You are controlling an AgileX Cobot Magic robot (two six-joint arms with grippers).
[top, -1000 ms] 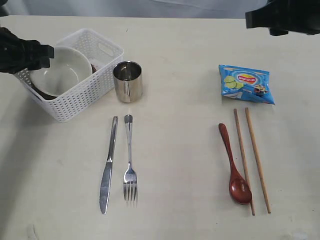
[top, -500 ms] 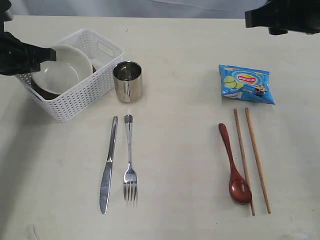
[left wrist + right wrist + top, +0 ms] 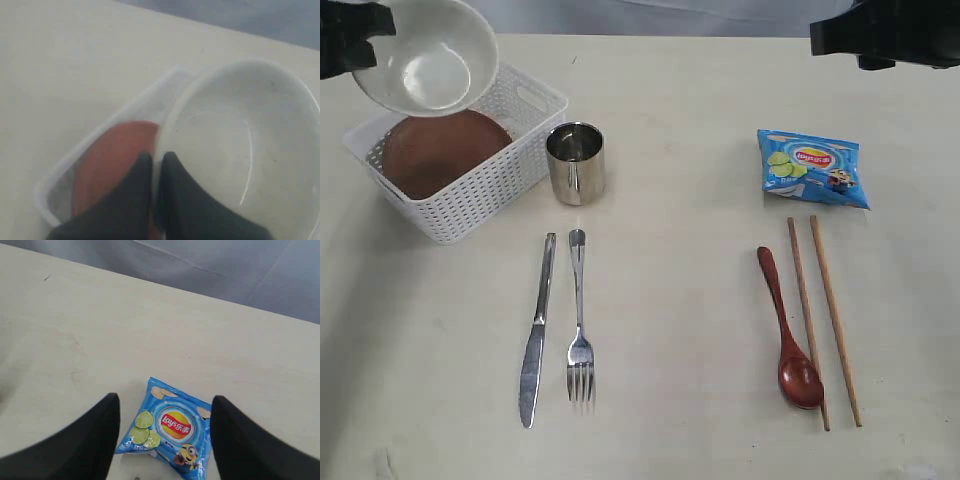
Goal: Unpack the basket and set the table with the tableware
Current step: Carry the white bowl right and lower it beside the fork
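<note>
**Bowl is hanging over the basket**

The cream bowl (image 3: 425,60) is hanging above the white basket (image 3: 470,205). The left gripper (image 3: 156,165) is pinching its rim between two fingers, and both the exterior view and the left wrist view are showing that pinch. Below those fingers, the red-brown plate (image 3: 440,155) is lying in the basket. The steel cup (image 3: 576,160), knife (image 3: 535,335), fork (image 3: 579,330), wooden spoon (image 3: 788,330) and chopsticks (image 3: 807,320) are lying on the table (image 3: 680,100). So I think only the bowl and plate are waiting to be placed. The right gripper (image 3: 165,399) is holding nothing, its fingers about half open. Its wrist view is showing the blue snack packet (image 3: 167,432) under that gap.

blue snack packet (image 3: 813,167) flat on tabletop (image 3: 690,120), near the right edge, label side up: red-yellow logo, lime slices, cartoon figure. grey backdrop (image 3: 620,15) behind the tabletop.
</note>
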